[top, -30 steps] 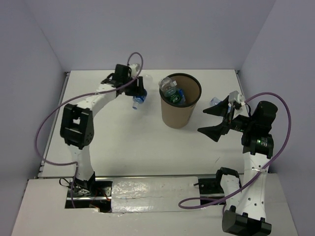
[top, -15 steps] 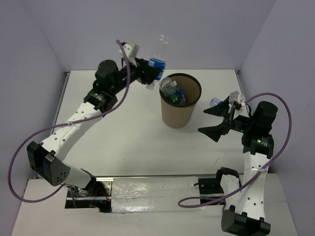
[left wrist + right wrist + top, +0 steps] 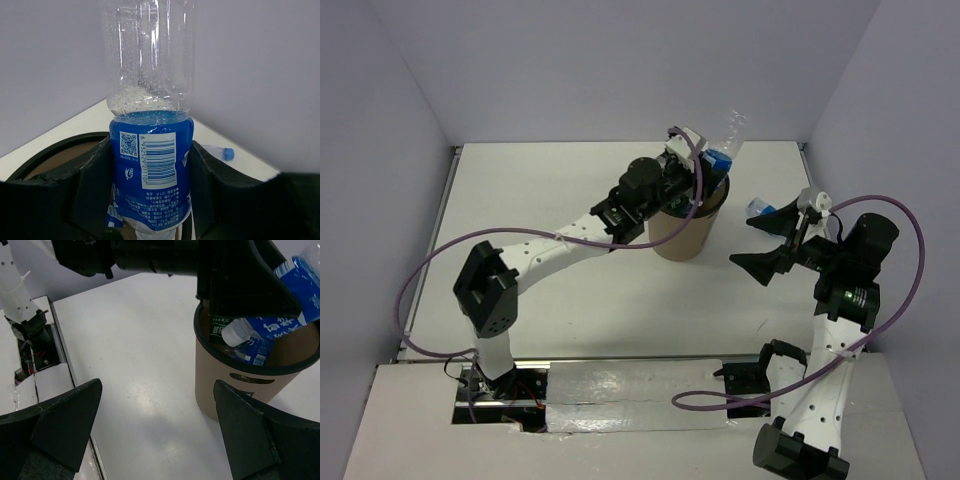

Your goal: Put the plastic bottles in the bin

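Room: lavender walls (image 3: 620, 60) closing in at 9, 12 and 3 o'clock.
Table (image 3: 560, 290): white and matt, with a silver strip (image 3: 630, 385) along the 6 o'clock edge between the arm bases.
Open room: broad bare surface from 7 to 10 o'clock of the bin; only a narrow lane at 3 o'clock, between the bin and the right wall.
Bin (image 3: 680, 240): upright, toward 2 o'clock of table centre, well apart from every edge. Black rim; oval slot in the wall seen only from the right wrist.
Left arm (image 3: 550, 245): stretched from its 7 o'clock base across the table to the bin's rim, purple cable (image 3: 430, 270) looping beside it.
Left gripper (image 3: 705, 165): over the bin mouth, fingers clamped on the blue label of the held bottle.
Right gripper (image 3: 765, 245): at 3 o'clock of the bin and apart from it, fingers spread wide, nothing between.
Held bottle (image 3: 725, 145): tilted, base up toward 1 o'clock. From the right wrist, the white cap shows just inside the rim.
Inside the bin: mostly hidden in the top view; from the right wrist, a second blue-labelled bottle (image 3: 252, 356) below the held one and a green label (image 3: 217, 329) behind.
Blue-capped piece (image 3: 758, 207): small and clear, lying on the table at 3 o'clock of the bin; kind cannot be told.
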Controlling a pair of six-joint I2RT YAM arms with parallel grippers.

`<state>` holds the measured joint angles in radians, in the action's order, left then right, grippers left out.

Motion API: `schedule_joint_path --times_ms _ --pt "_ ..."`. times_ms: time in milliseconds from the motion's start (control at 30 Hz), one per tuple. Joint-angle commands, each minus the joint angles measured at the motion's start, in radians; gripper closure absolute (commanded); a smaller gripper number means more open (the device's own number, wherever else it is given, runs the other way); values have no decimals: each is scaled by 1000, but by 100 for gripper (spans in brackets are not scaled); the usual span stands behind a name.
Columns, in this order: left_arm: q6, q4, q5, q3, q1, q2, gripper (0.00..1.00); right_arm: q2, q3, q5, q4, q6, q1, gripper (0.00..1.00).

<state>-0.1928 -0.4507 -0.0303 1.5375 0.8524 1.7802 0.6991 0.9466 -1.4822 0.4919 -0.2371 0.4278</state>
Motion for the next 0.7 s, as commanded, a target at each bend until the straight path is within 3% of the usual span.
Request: schedule_joint_path --times_ms 0,167,267,367,400,467,500,667 --pt "81 -115 -154 90 23 57 100 -21 -12 -132 -79 53 29 0" --pt "115 -149 -266 84 27 114 98 -32 -48 -133 -113 70 58 0" --pt "110 -158 -275 55 28 107 91 -41 -68 -135 -159 99 63 0" --pt "98 -138 -273 44 31 96 71 -41 -74 -135 -184 117 65 0" --pt "95 -134 -275 39 33 88 60 -41 -74 -133 -185 120 66 0" --pt "86 -103 -263 30 36 76 51 -41 -77 -133 -191 134 71 0" --pt "73 -92 -246 27 37 62 40 -41 -80 -132 -206 142 78 0" --pt "41 -14 -223 18 46 27 18 -38 -127 -127 -373 289 92 0"
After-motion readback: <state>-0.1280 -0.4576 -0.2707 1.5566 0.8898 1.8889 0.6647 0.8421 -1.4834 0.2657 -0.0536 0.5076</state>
